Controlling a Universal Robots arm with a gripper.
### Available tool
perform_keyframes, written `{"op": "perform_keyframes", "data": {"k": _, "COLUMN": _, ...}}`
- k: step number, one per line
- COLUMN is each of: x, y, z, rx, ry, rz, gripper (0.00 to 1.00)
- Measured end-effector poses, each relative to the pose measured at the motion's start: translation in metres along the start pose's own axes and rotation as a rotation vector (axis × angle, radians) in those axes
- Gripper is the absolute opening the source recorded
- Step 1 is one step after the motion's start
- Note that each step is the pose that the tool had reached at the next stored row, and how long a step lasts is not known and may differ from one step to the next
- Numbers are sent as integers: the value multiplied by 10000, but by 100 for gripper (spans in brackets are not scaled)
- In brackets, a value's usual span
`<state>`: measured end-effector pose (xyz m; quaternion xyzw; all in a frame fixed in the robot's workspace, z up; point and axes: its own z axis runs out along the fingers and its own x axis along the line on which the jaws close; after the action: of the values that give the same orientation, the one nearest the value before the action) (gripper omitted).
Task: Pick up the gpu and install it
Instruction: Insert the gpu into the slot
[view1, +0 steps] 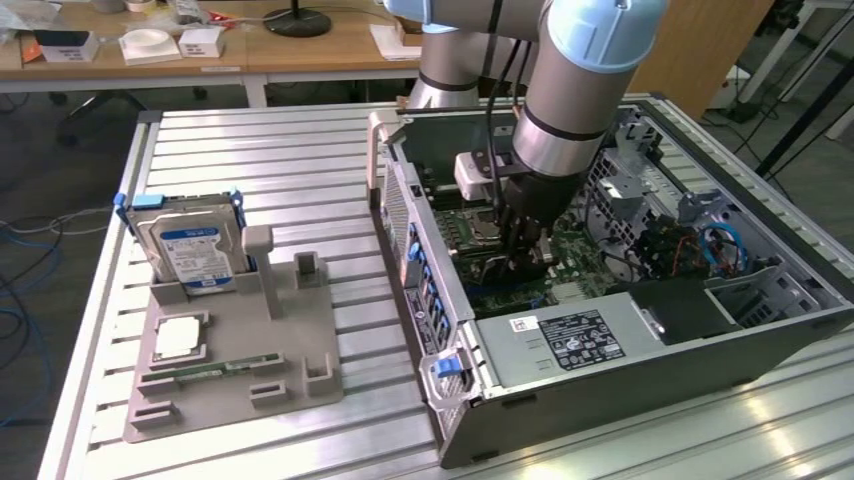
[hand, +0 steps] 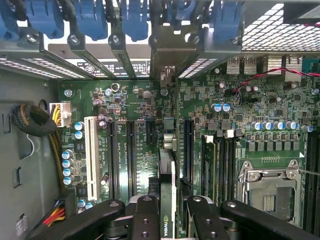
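Observation:
My gripper (view1: 522, 252) is lowered inside the open computer case (view1: 441, 300), over the green motherboard (hand: 125, 105). It is shut on the gpu (hand: 168, 180), a thin dark card seen edge-on between the two black fingers (hand: 145, 220). The card stands upright and runs in line with the long black expansion slots (hand: 131, 155); its far end points at the metal slot covers (hand: 165, 65) on the case's rear wall. Whether its lower edge touches a slot I cannot tell. In the exterior view the card is a dark shape (view1: 518, 268) under the fingers, low against the board.
On the exterior view's left, a grey fixture (view1: 200, 400) holds an upright silver hard drive (view1: 190, 245), a square processor (view1: 180, 338) and a green memory stick (view1: 214, 370). Inside the case are an empty CPU socket (hand: 267, 192), a white slot (hand: 91, 155), cable bundles (hand: 35, 122) and the power supply (view1: 574, 340).

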<state>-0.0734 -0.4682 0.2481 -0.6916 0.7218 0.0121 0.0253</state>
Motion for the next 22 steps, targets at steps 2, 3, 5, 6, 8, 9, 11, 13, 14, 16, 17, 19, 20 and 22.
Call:
{"op": "perform_keyframes", "data": {"k": 2, "x": 0, "y": 0, "z": 1, "rx": 0, "ry": 0, "rz": 0, "gripper": 26}}
{"op": "perform_keyframes", "data": {"k": 3, "x": 1, "y": 0, "z": 2, "rx": 0, "ry": -1, "rz": 0, "gripper": 26}}
{"op": "perform_keyframes", "data": {"k": 5, "x": 1, "y": 1, "z": 4, "rx": 0, "ry": -2, "rz": 1, "gripper": 26}}
{"op": "perform_keyframes", "data": {"k": 6, "x": 2, "y": 1, "z": 6, "rx": 0, "ry": -2, "rz": 1, "gripper": 26}}
{"op": "perform_keyframes", "data": {"k": 8, "x": 3, "y": 0, "z": 10, "rx": 0, "ry": -2, "rz": 0, "gripper": 26}}
{"op": "perform_keyframes", "data": {"k": 9, "x": 4, "y": 0, "z": 12, "rx": 0, "ry": 0, "rz": 1, "gripper": 26}}
{"op": "perform_keyframes", "data": {"k": 11, "x": 5, "y": 0, "z": 18, "rx": 1, "ry": 2, "rz": 0, "gripper": 26}}
{"op": "perform_keyframes", "data": {"k": 13, "x": 6, "y": 0, "z": 23, "rx": -1, "ry": 4, "rz": 0, "gripper": 26}}
{"op": "perform_keyframes", "data": {"k": 14, "x": 6, "y": 0, "z": 27, "rx": -1, "ry": 3, "rz": 0, "gripper": 26}}
{"op": "perform_keyframes", "data": {"k": 16, "x": 7, "y": 0, "z": 35, "rx": 2, "ry": -1, "rz": 0, "gripper": 26}}
{"op": "perform_keyframes", "data": {"k": 17, "x": 7, "y": 0, "z": 37, "rx": 1, "ry": 0, "rz": -1, "gripper": 26}}
{"op": "perform_keyframes", "data": {"k": 19, "x": 8, "y": 0, "z": 45, "rx": 0, "ry": -2, "rz": -1, "gripper": 26}}
{"op": "perform_keyframes", "data": {"k": 20, "x": 8, "y": 0, "z": 49, "rx": 0, "ry": -5, "rz": 0, "gripper": 26}}
{"op": "perform_keyframes", "data": {"k": 22, "x": 8, "y": 0, "z": 51, "rx": 0, "ry": 0, "rz": 0, "gripper": 26}}
